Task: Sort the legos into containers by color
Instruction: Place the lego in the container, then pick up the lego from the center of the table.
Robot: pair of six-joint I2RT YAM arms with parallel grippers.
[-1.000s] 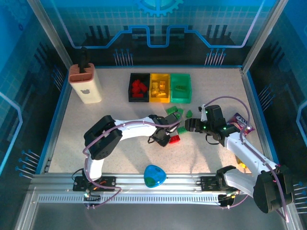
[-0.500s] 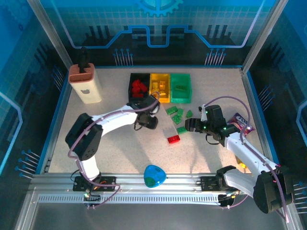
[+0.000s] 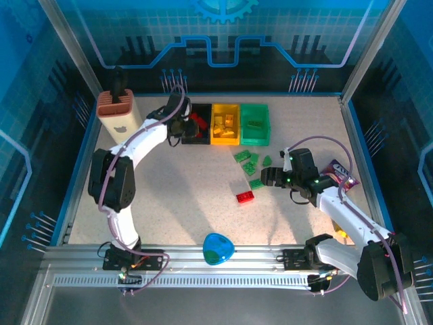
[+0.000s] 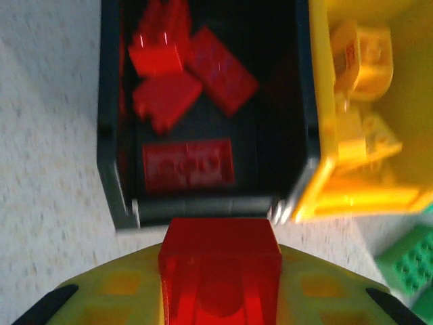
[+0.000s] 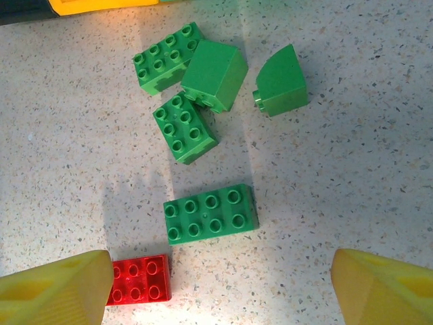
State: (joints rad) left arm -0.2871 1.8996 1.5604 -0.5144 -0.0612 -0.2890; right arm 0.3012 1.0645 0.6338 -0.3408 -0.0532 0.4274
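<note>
1. Three joined bins stand in a row at the far side of the bench [image 3: 169, 203]: one black bin [image 3: 196, 141], one yellow bin [image 3: 225, 142] and one green bin [image 3: 255, 143].
2. In the left wrist view the black bin holds at least four red bricks [image 4: 188, 164]. The yellow bin beside it holds yellow pieces [image 4: 362, 51], too blurred to count. In the top view the green bin has green pieces [image 3: 255, 124] inside.
3. The left gripper [image 3: 181, 124] is narrow, clamped on one held red brick [image 4: 220, 254] just at the black bin's near wall. The left wrist view makes this grip plain. In the top view it is too small to tell.
4. The right gripper [image 5: 220, 271] stands wide and holds nothing, above the loose legos on the bench right of centre.
5. The right wrist view counts the loose legos. There are five green pieces [image 5: 210, 214], four of them bunched together, and one loose red brick [image 5: 139, 279] nearest the long green one.
6. The top view adds one cream block [image 3: 122, 125], one blue-green disc [image 3: 218, 248] and one snack packet [image 3: 342, 173].
</note>
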